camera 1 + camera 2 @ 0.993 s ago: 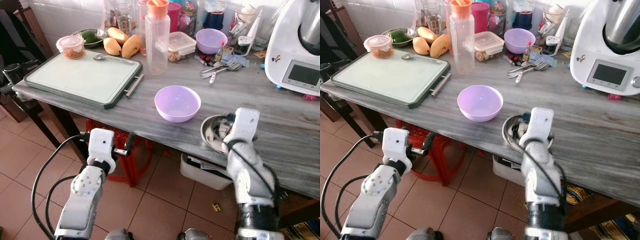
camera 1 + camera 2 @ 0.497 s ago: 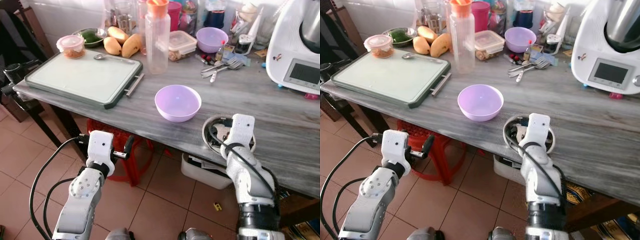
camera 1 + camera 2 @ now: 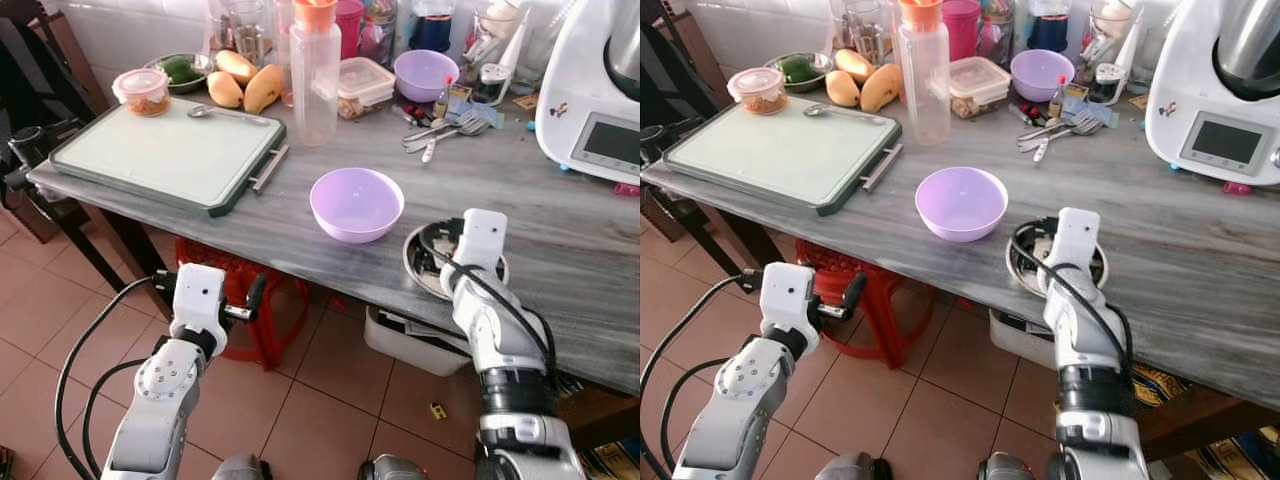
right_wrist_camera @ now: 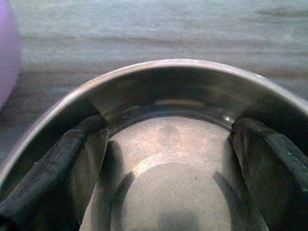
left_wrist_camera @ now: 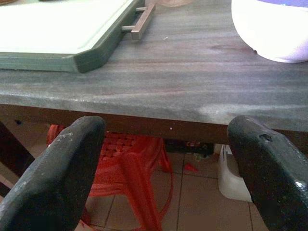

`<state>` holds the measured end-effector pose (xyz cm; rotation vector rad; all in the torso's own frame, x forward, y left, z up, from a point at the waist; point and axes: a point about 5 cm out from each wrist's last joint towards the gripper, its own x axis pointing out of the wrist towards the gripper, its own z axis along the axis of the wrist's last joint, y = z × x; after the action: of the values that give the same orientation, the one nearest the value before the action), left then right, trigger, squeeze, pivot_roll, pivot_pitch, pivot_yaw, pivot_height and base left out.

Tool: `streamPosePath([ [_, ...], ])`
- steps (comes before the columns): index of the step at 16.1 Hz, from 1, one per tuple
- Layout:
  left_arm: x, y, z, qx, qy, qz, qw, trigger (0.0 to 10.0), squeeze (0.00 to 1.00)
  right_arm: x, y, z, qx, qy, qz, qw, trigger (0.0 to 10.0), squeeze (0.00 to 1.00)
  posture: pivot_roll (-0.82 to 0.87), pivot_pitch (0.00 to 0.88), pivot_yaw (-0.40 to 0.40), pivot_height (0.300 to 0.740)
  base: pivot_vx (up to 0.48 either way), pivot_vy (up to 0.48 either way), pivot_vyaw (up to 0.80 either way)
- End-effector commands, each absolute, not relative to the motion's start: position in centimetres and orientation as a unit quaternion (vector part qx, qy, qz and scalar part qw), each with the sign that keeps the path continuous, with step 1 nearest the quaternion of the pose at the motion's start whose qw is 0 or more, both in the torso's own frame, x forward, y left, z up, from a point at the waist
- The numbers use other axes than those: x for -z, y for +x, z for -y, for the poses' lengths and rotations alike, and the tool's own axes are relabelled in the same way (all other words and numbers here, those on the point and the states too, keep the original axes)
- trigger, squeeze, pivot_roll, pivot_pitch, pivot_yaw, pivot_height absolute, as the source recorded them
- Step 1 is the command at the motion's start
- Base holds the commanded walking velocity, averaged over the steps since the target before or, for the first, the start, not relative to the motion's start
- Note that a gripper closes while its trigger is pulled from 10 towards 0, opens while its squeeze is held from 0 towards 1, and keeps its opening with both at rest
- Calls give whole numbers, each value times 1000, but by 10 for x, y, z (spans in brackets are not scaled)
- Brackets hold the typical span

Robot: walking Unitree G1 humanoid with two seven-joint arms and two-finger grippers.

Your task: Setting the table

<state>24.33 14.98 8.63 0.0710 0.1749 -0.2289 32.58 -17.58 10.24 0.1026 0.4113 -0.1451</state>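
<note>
A small steel bowl (image 3: 418, 262) sits near the table's front edge, right of an empty purple bowl (image 3: 356, 203). My right gripper (image 4: 168, 130) reaches down into the steel bowl. It is open, and its fingers (image 4: 72, 159) are spread close to the inner wall on both sides, with nothing between them. My left gripper (image 5: 166, 127) hangs open below and in front of the table edge (image 5: 144, 108), left of the purple bowl, holding nothing. Forks and spoons (image 3: 440, 132) lie at the back of the table.
A green-rimmed cutting board (image 3: 165, 152) with a spoon lies at the left. Bottle (image 3: 315, 75), mangoes (image 3: 245, 88), food boxes and a second purple bowl (image 3: 424, 73) crowd the back. A white kitchen machine (image 3: 600, 100) stands at the right. A red stool (image 3: 250, 320) is under the table.
My right wrist has shifted a little farther over the table and the steel bowl sits slightly farther in from the edge. The left arm has barely moved.
</note>
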Motion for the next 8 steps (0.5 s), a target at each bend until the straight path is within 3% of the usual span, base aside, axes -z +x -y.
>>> streamPosePath([
  [1, -92, 243, -149, 118, 41, -80, 989, 10000, 0, -103, 331, 173, 60, 60, -202, 976, 10000, 0, 35, 50, 28, 740, 0, 0, 0],
  [8, -92, 244, -149, 117, 42, -80, 989, 10000, 0, -108, 345, 151, 12, 75, -193, 978, 10000, 0, 35, 48, 26, 740, 0, 0, 0],
])
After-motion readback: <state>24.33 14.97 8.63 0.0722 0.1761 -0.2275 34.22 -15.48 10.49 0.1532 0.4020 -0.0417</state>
